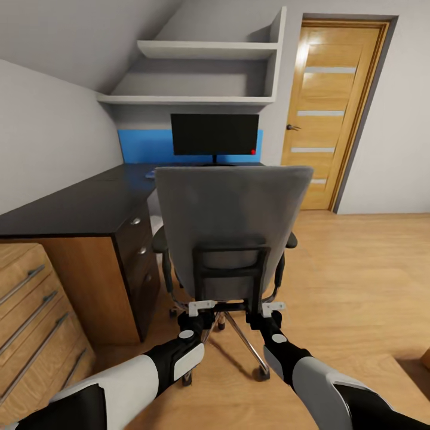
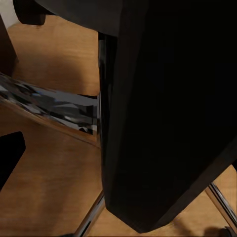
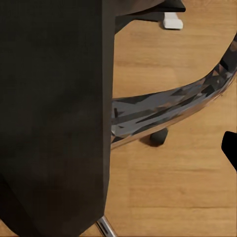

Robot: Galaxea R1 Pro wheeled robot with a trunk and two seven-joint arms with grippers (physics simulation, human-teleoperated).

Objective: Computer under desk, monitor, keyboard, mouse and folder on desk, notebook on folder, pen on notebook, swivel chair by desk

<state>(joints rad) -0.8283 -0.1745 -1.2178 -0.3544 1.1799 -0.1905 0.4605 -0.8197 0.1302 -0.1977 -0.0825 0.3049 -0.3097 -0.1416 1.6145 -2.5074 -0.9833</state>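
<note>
Nearest in the head view, both arms reach forward and down over the plank floor [image 1: 358,286]. The left gripper [image 1: 200,308] and the right gripper [image 1: 274,309] sit at the lower back of the swivel chair [image 1: 230,209], each against a bottom corner of the black frame [image 1: 232,269] behind the grey backrest, left gripper at the left corner, right gripper at the right. Whether their fingers are apart, together or clamped on the frame I cannot tell; the pale fingertips merge with the chair there. The left wrist view is mostly a dark slab of the chair's underside [image 2: 163,113] very close to the lens, with a chrome tube [image 2: 49,106] crossing over the floor. The right wrist view shows the same kind of dark panel [image 3: 52,113], a curved chrome bar [image 3: 168,111] and a black caster [image 3: 159,137] on the boards.

The chair stands with its back to the robot, facing the desk [image 1: 77,203], its chrome legs [image 1: 248,346] spread just beyond the grippers. To the left is a light wooden drawer chest [image 1: 30,316], touching the desk's wooden side panel. Farther on, the monitor [image 1: 215,135] stands upright on the desk top before the blue back panel [image 1: 143,146]. White shelves [image 1: 203,74] hang above, and a wooden door [image 1: 334,113] is at the far right.
</note>
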